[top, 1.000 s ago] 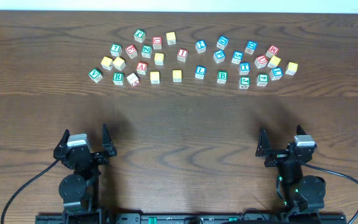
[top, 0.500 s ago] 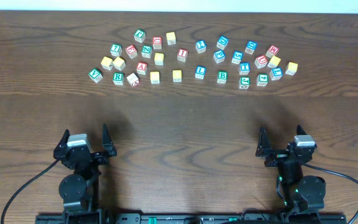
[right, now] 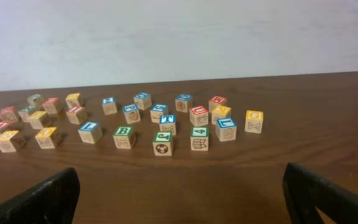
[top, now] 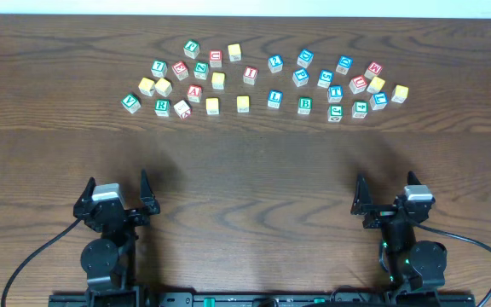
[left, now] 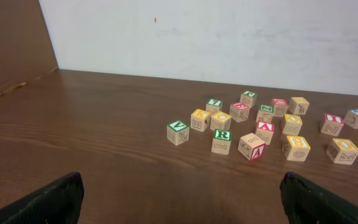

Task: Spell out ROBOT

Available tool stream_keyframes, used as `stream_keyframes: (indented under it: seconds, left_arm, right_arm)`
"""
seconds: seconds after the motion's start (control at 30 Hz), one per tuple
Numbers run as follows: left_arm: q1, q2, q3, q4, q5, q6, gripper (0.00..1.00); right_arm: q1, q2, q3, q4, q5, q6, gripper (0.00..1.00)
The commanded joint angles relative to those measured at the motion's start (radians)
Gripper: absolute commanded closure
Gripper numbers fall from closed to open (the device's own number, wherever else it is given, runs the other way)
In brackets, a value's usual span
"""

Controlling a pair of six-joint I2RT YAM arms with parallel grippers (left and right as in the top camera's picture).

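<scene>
Wooden letter blocks (top: 242,103): lying scattered in a loose band on the far part of the tabletop (top: 245,170), well apart from both arms; none are being lined up into a word yet.
Step in hand: by my judgement the task is only just beginning, with both arms sitting at the near edge and no block being carried.
Left fingers (top: 146,189): standing spread wide and gripping nothing; the left wrist view is showing them as dark tips at its two lower corners.
Right fingers (top: 358,194): likewise gaping wide and empty.
R block (left: 221,141): green-topped, sitting flat at the left end of the band, just beside the green V block (left: 178,132) and the red A block (left: 252,146), which is lying turned askew.
B block (right: 123,137): green-topped, sitting right of the band's middle, near the blue L block (right: 89,132).
T block (right: 168,123): blue-topped, sitting near the B block, on its right.
O blocks: two are being called for, but I am not managing to read an O anywhere; many faces are too small or turned away.
Next move: probably the left arm reaching far forward for the R, which is sitting flat. That is calling for fingers straddling one cube without nudging its close neighbours, then setting it down on the bare tabletop between band and arms.
Look: pale cubes wearing green, red, blue or yellow tops.
</scene>
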Motion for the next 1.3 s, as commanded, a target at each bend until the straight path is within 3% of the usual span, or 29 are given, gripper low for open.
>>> stream_keyframes:
  seconds: [0.0,0.7,1.27]
  left_arm:
    - [0.005,-0.005,-0.01,-0.044,-0.016,0.006,0.01]
    - [0.005,0.019,0.023,0.029,-0.017,0.006,0.01]
    - [0.005,0.19,0.177,0.047,-0.016,0.006,0.01]
  right_arm:
    - [-0.008,0.002,-0.002,0.009,0.017,-0.012,0.01]
    - [-0.008,0.002,0.008,0.068,0.029,-0.102,0.01]
    - [-0.008,0.047,0.096,0.071,0.043,-0.102,0.01]
